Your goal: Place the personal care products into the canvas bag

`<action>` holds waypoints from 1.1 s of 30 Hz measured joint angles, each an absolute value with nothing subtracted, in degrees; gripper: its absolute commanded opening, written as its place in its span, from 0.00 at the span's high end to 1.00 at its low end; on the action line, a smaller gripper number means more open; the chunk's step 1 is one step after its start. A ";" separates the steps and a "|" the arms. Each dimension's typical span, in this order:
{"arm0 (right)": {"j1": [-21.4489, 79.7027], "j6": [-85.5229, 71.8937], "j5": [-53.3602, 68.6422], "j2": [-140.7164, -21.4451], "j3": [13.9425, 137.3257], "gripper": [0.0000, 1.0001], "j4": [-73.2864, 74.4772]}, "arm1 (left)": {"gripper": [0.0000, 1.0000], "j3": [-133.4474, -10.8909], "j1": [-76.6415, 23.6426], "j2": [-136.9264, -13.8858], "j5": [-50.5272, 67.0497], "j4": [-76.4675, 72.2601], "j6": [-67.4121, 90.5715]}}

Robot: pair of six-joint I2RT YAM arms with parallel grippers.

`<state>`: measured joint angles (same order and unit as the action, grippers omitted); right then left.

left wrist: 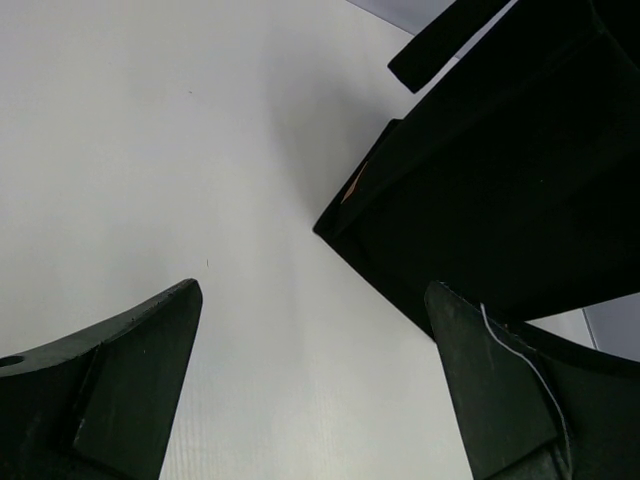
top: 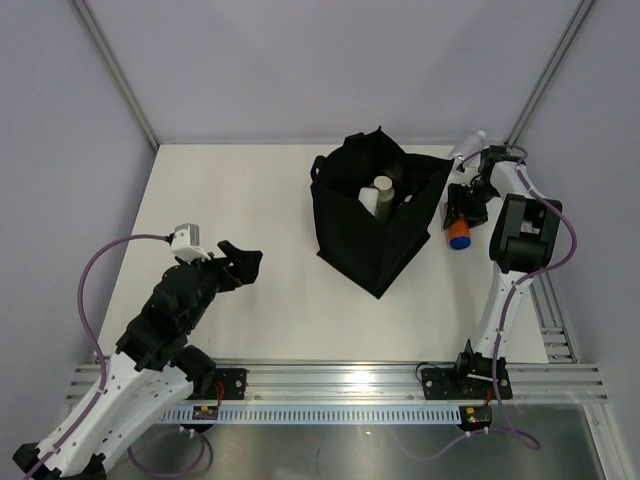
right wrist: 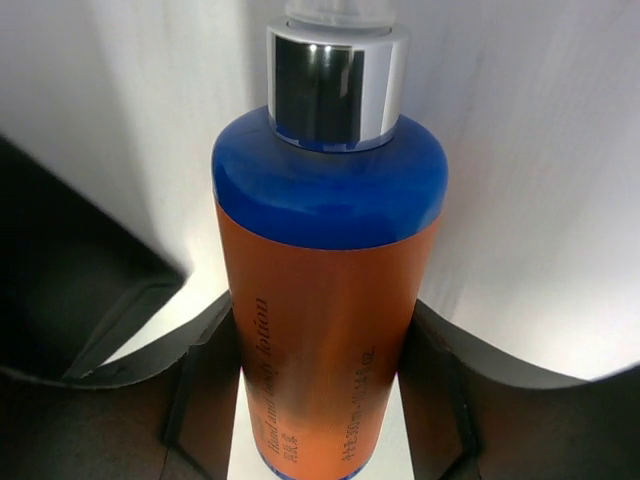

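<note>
Right gripper [top: 466,208] clamped on orange bottle [right wrist: 322,300], just right of canvas bag [top: 372,250]. Best to raise it above the bag's rim before swinging over the opening. Left gripper [top: 243,262], jaws apart, sits left of bag.

Bare table [top: 250,190] runs free from the left gripper [top: 248,266] rightward to the canvas bag [top: 375,245]. Its mouth faces up, partly taken by a cream bottle [top: 378,193]. Just right of the bag, the right gripper [top: 462,215], clamped on the orange bottle [top: 459,238], crowds the narrow gap.
</note>
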<state>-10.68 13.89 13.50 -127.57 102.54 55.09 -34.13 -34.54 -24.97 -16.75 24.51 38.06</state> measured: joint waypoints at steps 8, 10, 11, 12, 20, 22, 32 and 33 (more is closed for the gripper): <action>-20.47 8.84 32.01 -124.40 102.52 1.00 56.01 | 0.01 -33.52 -34.54 -23.22 -16.78 24.77 38.61; -23.38 6.96 36.23 -121.60 102.54 1.00 55.11 | 0.01 -33.30 -34.54 -23.22 -16.75 24.77 38.70; -24.86 5.82 38.26 -119.63 102.61 1.00 54.37 | 0.01 -33.21 -34.54 -23.24 -16.75 24.82 38.72; -25.67 5.10 39.70 -117.99 102.74 1.00 53.71 | 0.01 -33.17 -34.54 -23.24 -16.75 24.82 38.74; -23.44 -3.07 52.23 -101.32 106.00 1.00 39.77 | 0.01 -33.17 -34.54 -22.96 -16.75 24.95 38.92; -20.93 -1.58 55.20 -98.61 108.60 1.00 37.76 | 0.01 -33.17 -34.54 -22.52 -16.75 25.02 38.94; 6.59 20.40 57.95 -93.43 110.78 1.00 43.00 | 0.01 -33.17 -34.54 -22.09 -16.75 25.74 39.33; 8.08 21.54 57.17 -94.00 110.78 1.00 43.77 | 0.01 -33.17 -34.54 -22.02 -16.75 25.93 39.38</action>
<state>8.08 21.54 57.17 -94.00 110.78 43.77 -33.17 -34.54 -22.02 -16.75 25.93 39.38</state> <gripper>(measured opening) 0.618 0.983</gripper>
